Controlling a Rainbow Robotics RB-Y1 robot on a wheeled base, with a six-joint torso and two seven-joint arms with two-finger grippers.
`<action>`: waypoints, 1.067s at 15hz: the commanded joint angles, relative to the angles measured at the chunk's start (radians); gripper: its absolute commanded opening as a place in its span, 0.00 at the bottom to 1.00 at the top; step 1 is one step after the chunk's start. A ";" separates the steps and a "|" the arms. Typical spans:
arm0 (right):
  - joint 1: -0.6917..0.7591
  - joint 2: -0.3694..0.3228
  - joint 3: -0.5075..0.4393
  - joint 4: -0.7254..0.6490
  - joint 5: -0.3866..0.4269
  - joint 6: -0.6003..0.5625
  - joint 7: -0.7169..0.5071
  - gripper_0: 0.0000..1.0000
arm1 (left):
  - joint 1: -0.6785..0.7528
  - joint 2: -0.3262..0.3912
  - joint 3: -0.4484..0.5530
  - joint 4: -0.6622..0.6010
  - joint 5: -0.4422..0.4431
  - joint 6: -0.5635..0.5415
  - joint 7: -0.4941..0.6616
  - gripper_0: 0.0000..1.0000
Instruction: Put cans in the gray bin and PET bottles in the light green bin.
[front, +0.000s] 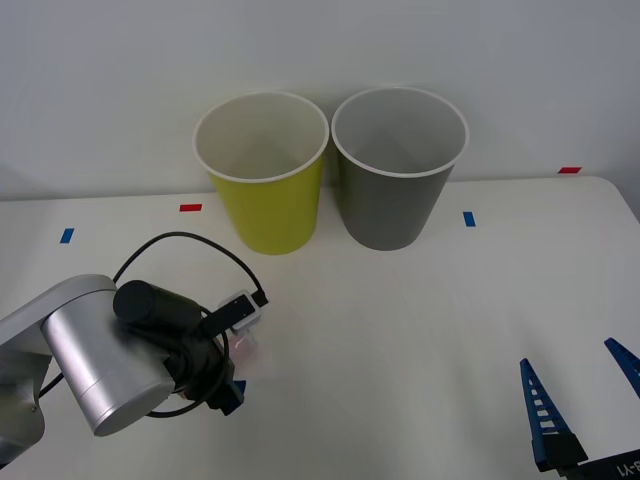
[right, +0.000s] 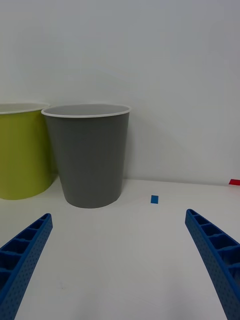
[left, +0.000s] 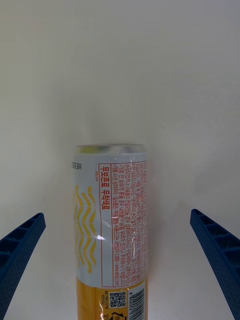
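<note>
A: Report the left hand position and the condition of its fingers.

B: The left hand (left: 117, 270) is low over the near-left area of the worktop (front: 420, 330). In its wrist view the two blue fingers (left: 20, 250) stand wide apart at the lower corners. Neither finger touches anything.

A: Location of the can?

B: The can (left: 111, 235) lies between those spread fingers, centred, with clear space on each side. Its near end is orange; the far end is pale with yellow wavy marks and a block of red print. In the front view the left arm covers most of it; a pale patch beside the wrist may be part of it, but this cannot be confirmed.

A: Right hand?

B: The right hand (front: 580, 415) sits at the near-right edge of the worktop, fingers (right: 25, 250) apart, holding nothing.

A: Bins?

B: Both stand upright at the far side of the worktop against the wall. The light green bin (front: 265, 200) is on the left, the gray bin (front: 392, 195) just beside it on the right. Both are well apart from the can.
</note>
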 joint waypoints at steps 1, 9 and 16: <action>0.000 0.000 0.000 0.000 0.000 0.000 0.000 0.92 | -0.025 -0.024 0.001 0.054 0.008 0.012 -0.005 1.00; 0.000 0.000 0.000 0.000 0.000 0.000 0.000 0.92 | -0.067 -0.062 0.013 0.119 0.059 0.072 0.001 1.00; 0.000 0.000 0.000 0.000 0.000 0.000 0.000 0.92 | -0.096 -0.088 0.015 0.185 0.084 0.073 -0.005 1.00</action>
